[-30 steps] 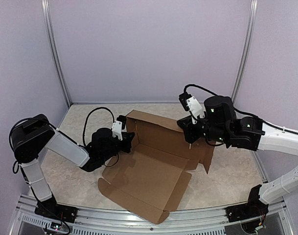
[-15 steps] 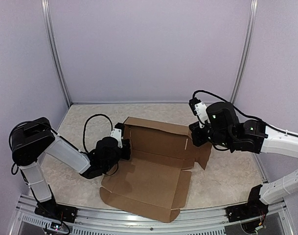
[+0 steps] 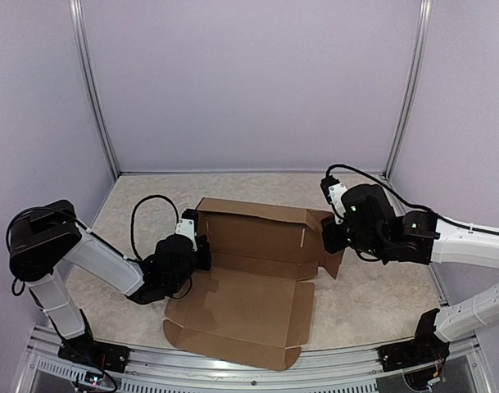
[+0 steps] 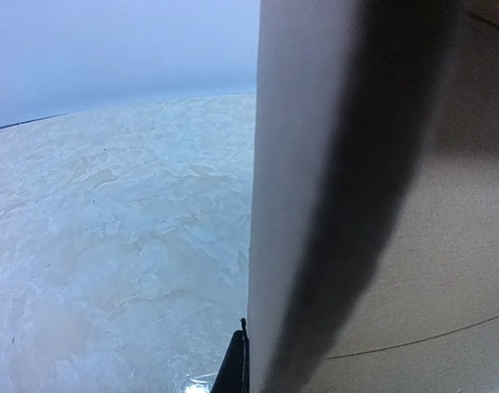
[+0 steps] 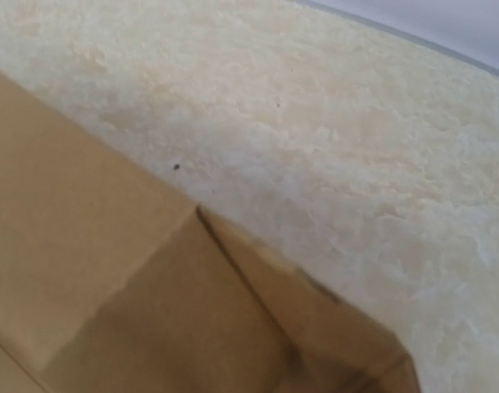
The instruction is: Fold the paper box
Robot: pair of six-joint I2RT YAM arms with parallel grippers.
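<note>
The paper box, brown corrugated cardboard, lies open in the middle of the table with its back wall standing up. My left gripper is at that wall's left end. In the left wrist view one black finger lies flat against a cardboard panel, with the other finger hidden behind it, so the gripper is shut on the panel. My right gripper is shut at the wall's right end, by the raised side flap. In the right wrist view cardboard hides its fingers, so a grip does not show.
The table has a pale mottled top. Lavender walls with metal posts close it in on three sides. A metal rail runs along the near edge. The box's front flap reaches over the edge of that rail.
Both grippers have come down and the box has turned with them to lie squarer to the table. Its back wall now stands lower and its left end has shifted left.
</note>
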